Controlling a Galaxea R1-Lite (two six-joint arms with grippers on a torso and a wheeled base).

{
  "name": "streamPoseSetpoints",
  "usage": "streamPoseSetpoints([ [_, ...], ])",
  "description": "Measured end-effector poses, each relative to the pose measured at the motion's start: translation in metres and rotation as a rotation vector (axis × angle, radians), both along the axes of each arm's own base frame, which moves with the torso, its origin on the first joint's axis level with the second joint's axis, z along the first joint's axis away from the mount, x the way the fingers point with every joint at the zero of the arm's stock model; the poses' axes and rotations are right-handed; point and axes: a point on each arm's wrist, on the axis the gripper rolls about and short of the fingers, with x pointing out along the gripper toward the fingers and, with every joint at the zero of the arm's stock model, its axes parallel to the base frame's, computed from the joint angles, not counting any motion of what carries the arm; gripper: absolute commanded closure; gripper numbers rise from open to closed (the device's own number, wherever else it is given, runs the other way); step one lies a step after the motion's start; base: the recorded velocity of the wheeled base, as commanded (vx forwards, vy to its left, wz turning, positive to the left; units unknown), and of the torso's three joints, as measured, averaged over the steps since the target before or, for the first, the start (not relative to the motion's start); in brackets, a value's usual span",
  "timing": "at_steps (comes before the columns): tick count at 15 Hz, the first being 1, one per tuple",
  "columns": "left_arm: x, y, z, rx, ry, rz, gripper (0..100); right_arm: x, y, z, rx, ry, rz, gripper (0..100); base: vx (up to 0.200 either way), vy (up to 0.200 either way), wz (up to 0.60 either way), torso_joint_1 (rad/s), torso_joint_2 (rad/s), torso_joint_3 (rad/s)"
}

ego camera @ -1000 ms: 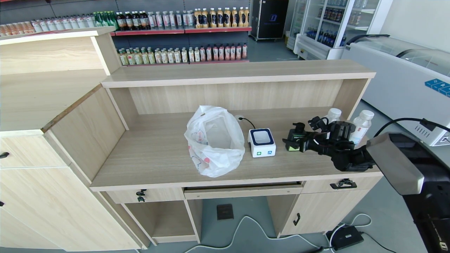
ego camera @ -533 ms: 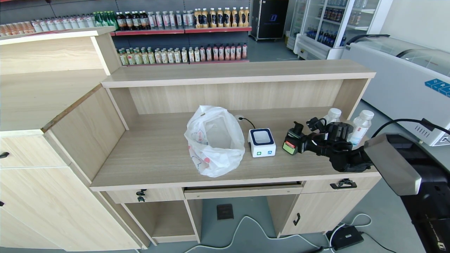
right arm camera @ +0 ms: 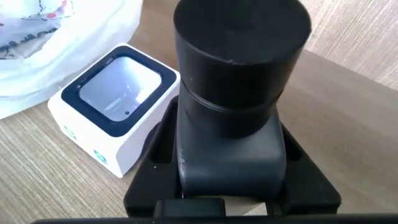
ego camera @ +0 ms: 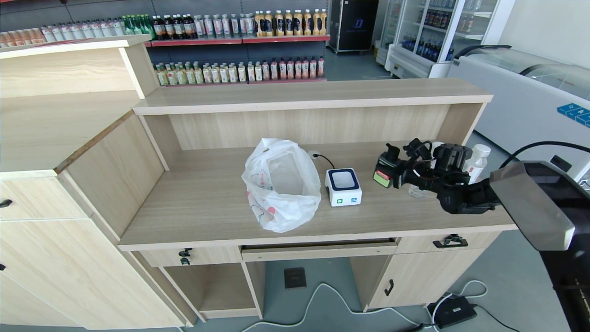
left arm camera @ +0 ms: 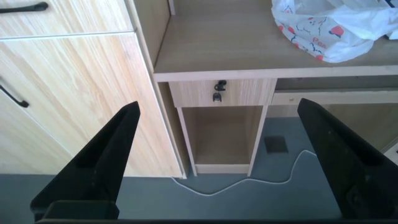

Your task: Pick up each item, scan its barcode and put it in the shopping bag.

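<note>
My right claw (ego camera: pixel 386 171) gripped a dark bottle (right arm camera: pixel 239 93) above the desk's (ego camera: pixel 207 203) right side, half-hiding white bottles (ego camera: pixel 477 157) in the rear corner; my left claw (left arm camera: pixel 217 106) gaped wide, empty.

A small black container (ego camera: pixel 381 177) with a green-and-red label is clamped in the right hand (ego camera: pixel 387 171), raised above the tabletop (ego camera: pixel 207 203) just right of the white scanner (ego camera: pixel 343 186), whose dark window faces up. The white, red-printed shopping bag (ego camera: pixel 281 184) stands open just left of the scanner.
</note>
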Motion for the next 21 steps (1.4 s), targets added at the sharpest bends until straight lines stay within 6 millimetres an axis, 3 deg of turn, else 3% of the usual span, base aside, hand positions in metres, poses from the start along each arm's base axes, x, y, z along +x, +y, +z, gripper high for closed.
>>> streamPoseSetpoints([
  [2,0.000,0.000,0.000,0.000,0.000,0.000,0,-0.018,0.007,0.031,-0.062,-0.066,0.018,100,0.000,0.000,0.00,0.000,0.00,0.000],
  [5,0.000,0.000,0.000,0.000,0.000,0.000,0,-0.072,0.028,0.099,-0.124,-0.160,0.042,100,0.000,0.000,0.00,0.000,0.00,0.000],
  [8,0.000,0.000,0.000,0.000,0.000,0.000,0,-0.163,0.057,0.173,-0.133,-0.177,0.001,100,0.000,0.000,0.00,0.000,0.00,0.000],
  [10,0.000,0.000,0.000,0.000,0.000,0.000,0,-0.236,0.063,0.197,-0.144,-0.119,-0.018,100,0.000,0.000,0.00,0.000,0.00,0.000],
  [12,0.000,0.000,0.000,0.000,0.000,0.000,0,-0.311,0.053,0.195,-0.238,-0.055,-0.070,100,0.000,0.000,0.00,0.000,0.00,0.000],
  [15,0.000,0.000,0.000,0.000,0.000,0.000,0,-0.381,0.042,0.179,-0.411,-0.076,-0.073,100,0.000,0.000,0.00,0.000,0.00,0.000],
  [18,0.000,0.000,0.000,0.000,0.000,0.000,0,-0.403,0.035,0.181,-0.567,-0.223,-0.125,100,0.000,0.000,0.00,0.000,0.00,0.000],
  [21,0.000,0.000,0.000,0.000,0.000,0.000,0,-0.411,0.029,0.168,-0.700,-0.258,-0.152,100,0.000,0.000,0.00,0.000,0.00,0.000],
])
